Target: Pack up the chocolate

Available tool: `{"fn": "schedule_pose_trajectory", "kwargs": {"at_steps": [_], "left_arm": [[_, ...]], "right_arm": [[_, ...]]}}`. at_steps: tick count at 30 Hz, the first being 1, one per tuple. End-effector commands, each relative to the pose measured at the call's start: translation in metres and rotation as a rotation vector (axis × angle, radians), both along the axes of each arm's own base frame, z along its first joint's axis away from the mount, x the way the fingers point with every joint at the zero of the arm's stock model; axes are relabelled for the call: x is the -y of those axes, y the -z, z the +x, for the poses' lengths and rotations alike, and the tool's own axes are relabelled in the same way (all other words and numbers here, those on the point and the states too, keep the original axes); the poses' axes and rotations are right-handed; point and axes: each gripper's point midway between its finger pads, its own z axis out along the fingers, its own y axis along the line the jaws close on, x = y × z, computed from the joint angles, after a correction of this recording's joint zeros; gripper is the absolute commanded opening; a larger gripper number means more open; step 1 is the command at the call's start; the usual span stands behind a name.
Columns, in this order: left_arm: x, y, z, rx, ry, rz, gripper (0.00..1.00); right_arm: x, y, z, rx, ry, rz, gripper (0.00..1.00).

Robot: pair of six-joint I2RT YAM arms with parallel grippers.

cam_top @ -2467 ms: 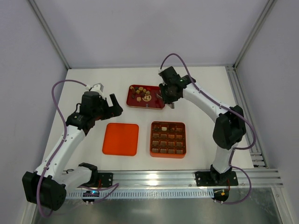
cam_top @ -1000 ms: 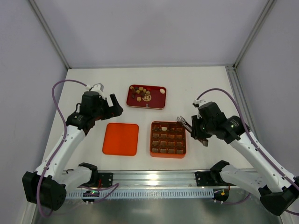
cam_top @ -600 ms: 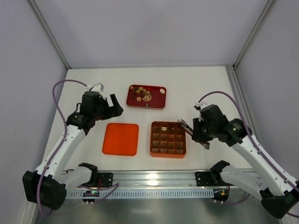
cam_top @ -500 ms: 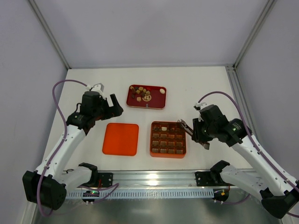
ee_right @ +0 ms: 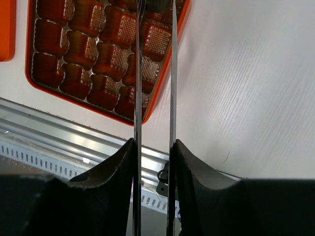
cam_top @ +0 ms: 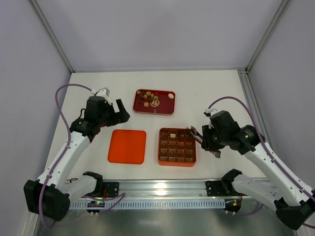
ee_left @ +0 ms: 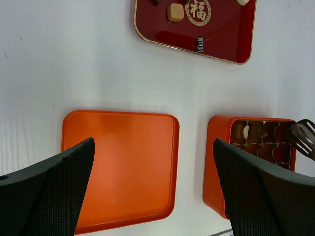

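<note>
Tweezers (cam_top: pixel 194 132) in the right gripper (cam_top: pixel 204 139) have moved from tray (cam_top: pixel 166 107) to box (cam_top: pixel 160 147).

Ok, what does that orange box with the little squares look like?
The orange box is square, plastic-looking, and sits flat and open on the white table. Thin walls split it into four rows of four cells, most of them empty; a few brown chocolates and one pale piece are in the back row. Its lid lies apart to the left. The tweezers in the right gripper reach over its back right corner; touching or not, I cannot tell.
</note>
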Motion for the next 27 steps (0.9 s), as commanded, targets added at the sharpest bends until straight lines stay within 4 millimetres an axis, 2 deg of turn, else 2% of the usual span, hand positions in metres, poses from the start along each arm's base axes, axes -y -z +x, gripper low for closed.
{"fn": "schedule_pose_trajectory", "kwargs": {"at_steps": [1, 11, 14, 17, 20, 21, 23, 24, 25, 27], "left_arm": [[0.002, -0.003, 0.004, 0.020, 0.015, -0.004, 1.00], [0.003, -0.003, 0.004, 0.017, 0.017, -0.007, 1.00], [0.003, -0.003, 0.004, 0.020, 0.018, -0.008, 1.00], [0.003, -0.003, 0.004, 0.019, 0.017, -0.007, 1.00], [0.002, -0.004, 0.004, 0.023, 0.012, -0.004, 1.00], [0.002, -0.004, 0.004, 0.023, 0.012, -0.004, 1.00], [0.002, -0.004, 0.004, 0.022, 0.012, -0.006, 1.00], [0.002, -0.003, 0.004, 0.020, 0.013, -0.007, 1.00], [0.002, -0.004, 0.004, 0.021, 0.014, -0.006, 1.00], [0.002, -0.004, 0.004, 0.022, 0.014, -0.006, 1.00]], "right_arm": [[-0.003, -0.003, 0.000, 0.006, 0.001, 0.015, 0.38], [-0.003, -0.006, 0.001, 0.014, -0.002, 0.010, 0.41], [-0.009, -0.020, 0.012, 0.051, -0.008, 0.028, 0.42], [-0.023, -0.035, 0.032, 0.086, -0.032, 0.038, 0.42], [-0.047, -0.049, 0.065, 0.142, -0.060, 0.067, 0.42], [-0.060, -0.051, 0.074, 0.126, -0.083, 0.084, 0.42], [-0.073, -0.053, 0.091, 0.133, -0.106, 0.091, 0.42], [-0.085, -0.067, 0.104, 0.175, -0.114, 0.122, 0.42], [-0.094, -0.055, 0.116, 0.144, -0.121, 0.104, 0.42], [-0.109, -0.068, 0.139, 0.182, -0.135, 0.113, 0.42]]}}
